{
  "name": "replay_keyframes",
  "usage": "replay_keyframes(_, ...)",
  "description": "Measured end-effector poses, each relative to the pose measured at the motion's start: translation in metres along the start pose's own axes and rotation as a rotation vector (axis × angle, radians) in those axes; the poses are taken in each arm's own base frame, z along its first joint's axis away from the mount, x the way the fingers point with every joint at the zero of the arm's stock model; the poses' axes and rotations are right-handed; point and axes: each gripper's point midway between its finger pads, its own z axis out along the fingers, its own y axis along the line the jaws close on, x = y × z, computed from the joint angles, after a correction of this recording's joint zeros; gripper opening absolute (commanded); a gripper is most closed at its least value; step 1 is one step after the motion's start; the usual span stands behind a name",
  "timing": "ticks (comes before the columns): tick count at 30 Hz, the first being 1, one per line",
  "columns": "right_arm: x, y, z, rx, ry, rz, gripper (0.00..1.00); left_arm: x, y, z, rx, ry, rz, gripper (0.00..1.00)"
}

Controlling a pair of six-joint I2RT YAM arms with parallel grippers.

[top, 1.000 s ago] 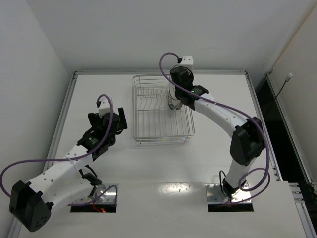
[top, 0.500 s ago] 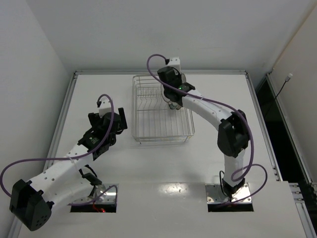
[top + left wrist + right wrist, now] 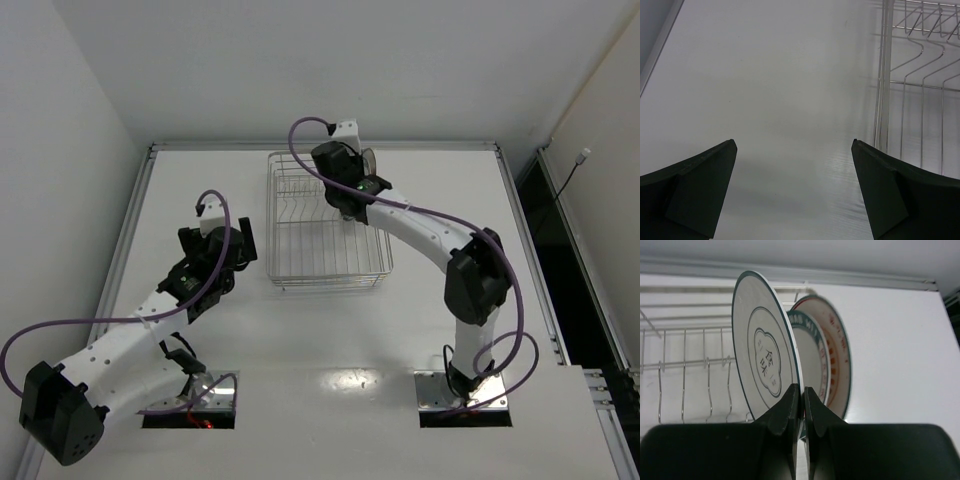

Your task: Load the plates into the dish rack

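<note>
One plate to go: the right gripper (image 3: 801, 395) has swung across the rack (image 3: 320, 283), jaws clenched on the ringed plate (image 3: 765, 365), teal plate (image 3: 810, 352) and orange plate (image 3: 836, 357) upright just beyond. Left gripper (image 3: 792, 150) gapes, empty.

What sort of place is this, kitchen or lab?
Probably a lab test cell: a white table boxed in by plain white walls, two arms bolted at its edge, one wire dish rack.

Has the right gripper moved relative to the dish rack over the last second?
Yes. The right gripper has shifted left in the overhead view, from the dish rack's right side toward its far middle.
</note>
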Motion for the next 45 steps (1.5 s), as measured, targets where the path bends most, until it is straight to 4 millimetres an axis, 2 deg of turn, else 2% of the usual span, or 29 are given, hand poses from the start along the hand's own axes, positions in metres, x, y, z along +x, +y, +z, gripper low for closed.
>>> replay_keyframes(6,-0.040,-0.025,-0.018,0.055,-0.092,0.030,0.00,0.001,0.000,0.001,-0.001,0.004,0.004,1.00)
replay_keyframes(9,-0.045,-0.027,-0.020,0.058,-0.105,0.036,0.00,0.001,0.000,0.001,-0.002,0.004,0.004,1.00)
replay_keyframes(13,-0.032,-0.023,-0.015,0.063,-0.066,0.001,0.00,0.001,0.000,0.001,-0.002,0.004,0.004,1.00)
replay_keyframes(18,-0.005,-0.014,-0.003,0.071,-0.011,-0.050,0.00,0.001,0.000,0.001,-0.002,0.004,0.004,1.00)
replay_keyframes(29,-0.005,-0.016,-0.003,0.080,-0.010,-0.041,0.00,0.002,0.000,0.001,-0.001,0.005,0.004,1.00)
replay_keyframes(34,0.002,-0.024,-0.010,0.091,-0.021,-0.012,0.00,0.002,0.000,0.001,-0.001,0.005,0.004,1.00)
replay_keyframes(41,-0.009,-0.038,-0.021,0.114,-0.053,0.007,0.00,0.002,0.000,0.001,-0.001,0.005,0.005,1.00)
replay_keyframes(45,-0.006,-0.038,-0.020,0.117,-0.047,0.005,0.00,0.002,0.000,0.001,-0.001,0.005,0.005,1.00)
